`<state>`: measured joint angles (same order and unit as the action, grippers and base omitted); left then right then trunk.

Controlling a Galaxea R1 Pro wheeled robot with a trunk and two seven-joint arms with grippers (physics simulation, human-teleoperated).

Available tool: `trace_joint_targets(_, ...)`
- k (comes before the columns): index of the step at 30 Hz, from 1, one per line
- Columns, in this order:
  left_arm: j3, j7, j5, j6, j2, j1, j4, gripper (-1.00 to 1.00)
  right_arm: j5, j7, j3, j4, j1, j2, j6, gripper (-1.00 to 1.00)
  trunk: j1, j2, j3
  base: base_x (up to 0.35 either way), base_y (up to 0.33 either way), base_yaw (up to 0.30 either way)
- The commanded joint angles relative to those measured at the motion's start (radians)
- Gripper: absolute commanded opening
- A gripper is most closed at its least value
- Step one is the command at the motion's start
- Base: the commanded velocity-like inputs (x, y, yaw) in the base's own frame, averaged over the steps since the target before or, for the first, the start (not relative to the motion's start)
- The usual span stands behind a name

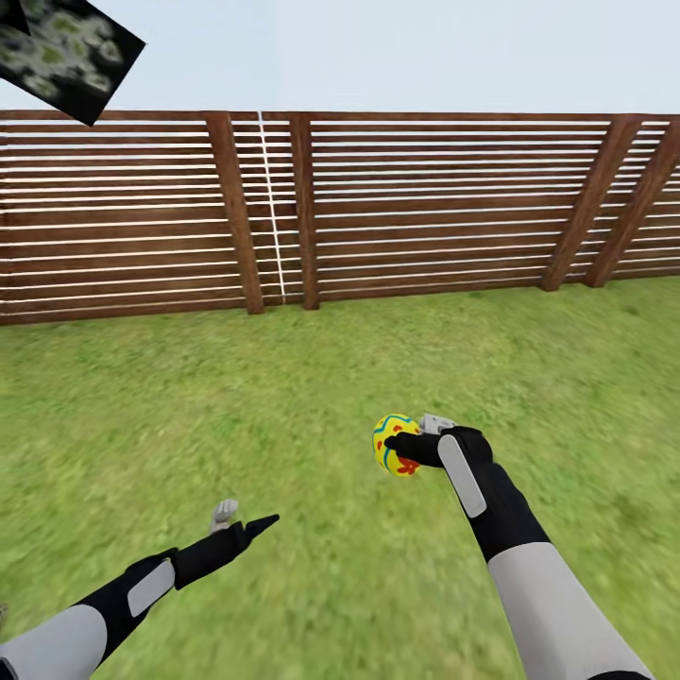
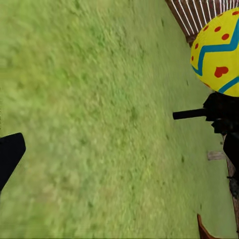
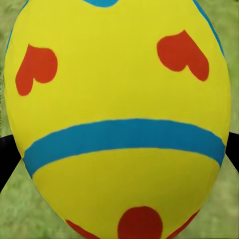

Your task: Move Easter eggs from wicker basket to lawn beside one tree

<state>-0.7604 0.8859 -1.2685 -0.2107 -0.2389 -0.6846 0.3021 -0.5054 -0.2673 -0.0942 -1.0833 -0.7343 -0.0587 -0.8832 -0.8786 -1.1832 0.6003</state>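
— Nearest in the head view?
— Both arms. Right gripper (image 1: 401,448) clamps an Easter egg (image 1: 394,444) above the lawn (image 1: 283,397); left gripper (image 1: 244,520) hangs low, fingers spread, empty. Fence (image 1: 425,198) behind.
— Left wrist view?
— Grass, the egg (image 2: 219,52) off to one side.
— Right wrist view?
— Egg (image 3: 119,119) up close, dark fingers (image 3: 7,154) at both flanks.

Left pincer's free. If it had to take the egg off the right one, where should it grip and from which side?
Probably the egg's exposed left half, coming in from the robot's left. The right pincer clamps it from the right, fingers across the middle, so only that rounded yellow face is free. Close the left pincer across the widest band, top to bottom.
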Motion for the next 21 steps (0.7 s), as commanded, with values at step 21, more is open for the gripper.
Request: trace_joint_targets(21,-0.005,0.003,-0.008,-0.01,0.0,-0.001,0.009,1.0,-0.01,-0.01,-0.002,0.0,0.0,-0.001,-0.002,-1.0,-0.001,0.0,0.001,0.298,-0.211,0.262)
